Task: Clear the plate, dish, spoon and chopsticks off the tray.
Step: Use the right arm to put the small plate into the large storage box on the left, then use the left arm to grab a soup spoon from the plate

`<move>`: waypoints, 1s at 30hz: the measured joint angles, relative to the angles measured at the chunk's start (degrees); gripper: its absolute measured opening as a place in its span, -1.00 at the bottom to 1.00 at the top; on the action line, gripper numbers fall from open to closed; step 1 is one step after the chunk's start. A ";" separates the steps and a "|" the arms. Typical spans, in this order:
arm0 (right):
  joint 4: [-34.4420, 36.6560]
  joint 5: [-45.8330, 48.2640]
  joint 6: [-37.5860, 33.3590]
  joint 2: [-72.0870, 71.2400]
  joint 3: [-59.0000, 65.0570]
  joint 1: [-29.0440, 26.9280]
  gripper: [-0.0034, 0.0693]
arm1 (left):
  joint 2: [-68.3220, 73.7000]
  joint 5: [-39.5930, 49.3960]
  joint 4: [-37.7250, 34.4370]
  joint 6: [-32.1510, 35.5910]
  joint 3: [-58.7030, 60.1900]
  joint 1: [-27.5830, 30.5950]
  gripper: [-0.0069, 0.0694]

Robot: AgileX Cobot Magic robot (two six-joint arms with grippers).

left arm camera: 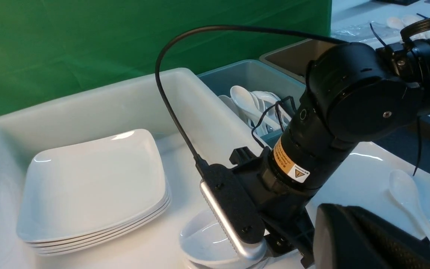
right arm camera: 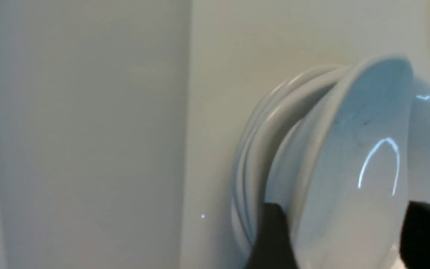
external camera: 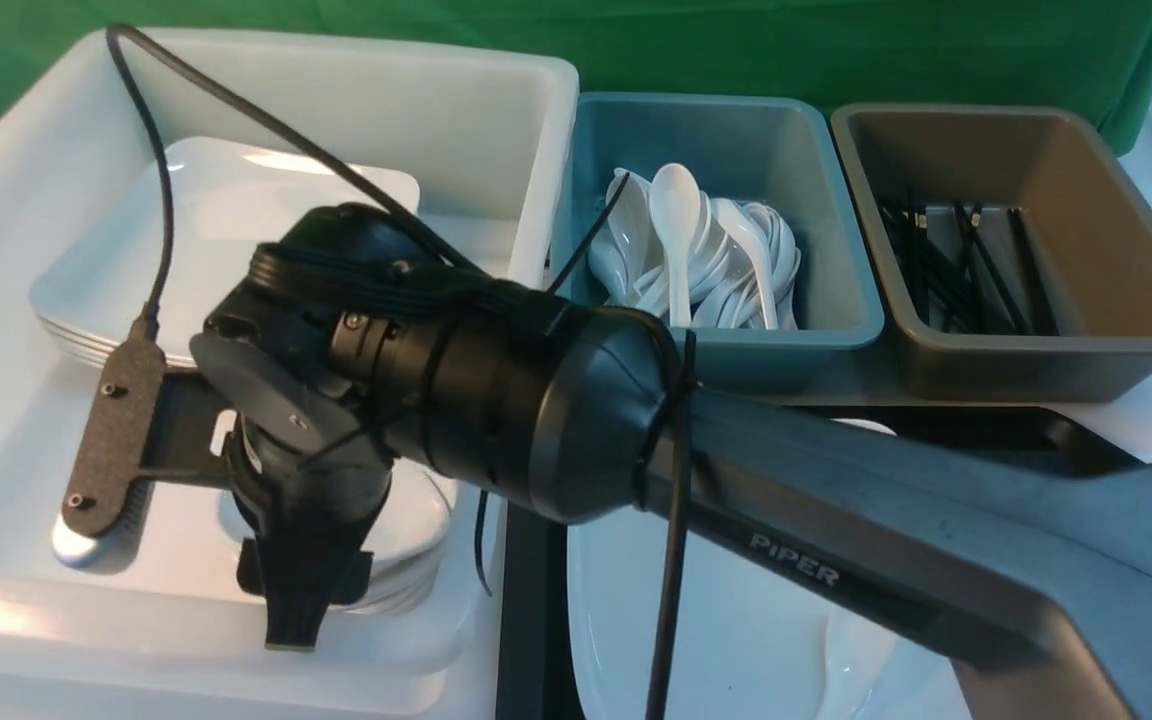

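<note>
My right arm reaches across into the white bin (external camera: 556, 110). Its gripper (right arm camera: 343, 207) stands open, one finger on each side of the small white dish (right arm camera: 349, 168). The dish leans tilted on a stack of like dishes (left arm camera: 207, 239), and I cannot tell whether either finger touches it. The big square plate (external camera: 736, 620) lies on the black tray (external camera: 531, 600), with the white spoon (left arm camera: 409, 194) lying on it. My left gripper (left arm camera: 349, 239) hangs shut and empty high above the table, seen only in its own wrist view. The chopsticks are in the brown bin.
A stack of square plates (external camera: 236, 220) fills the far part of the white bin. To its right stand a teal bin (external camera: 836, 330) heaped with white spoons (external camera: 696, 250) and a brown bin (external camera: 1136, 250) holding thin black sticks. A green cloth hangs behind.
</note>
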 joint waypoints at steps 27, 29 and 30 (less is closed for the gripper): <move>-2.54 10.72 33.10 -67.01 49.03 -11.52 -0.64 | 41.86 -5.22 -15.88 5.85 1.75 -0.12 -0.78; -3.56 10.72 35.85 -73.21 54.80 -11.71 -0.64 | 48.08 -8.72 -20.16 7.57 1.20 -1.23 -0.78; -4.27 10.72 37.18 -76.03 57.29 -11.83 -0.64 | 51.47 -10.26 -21.45 7.88 0.85 -2.64 -0.78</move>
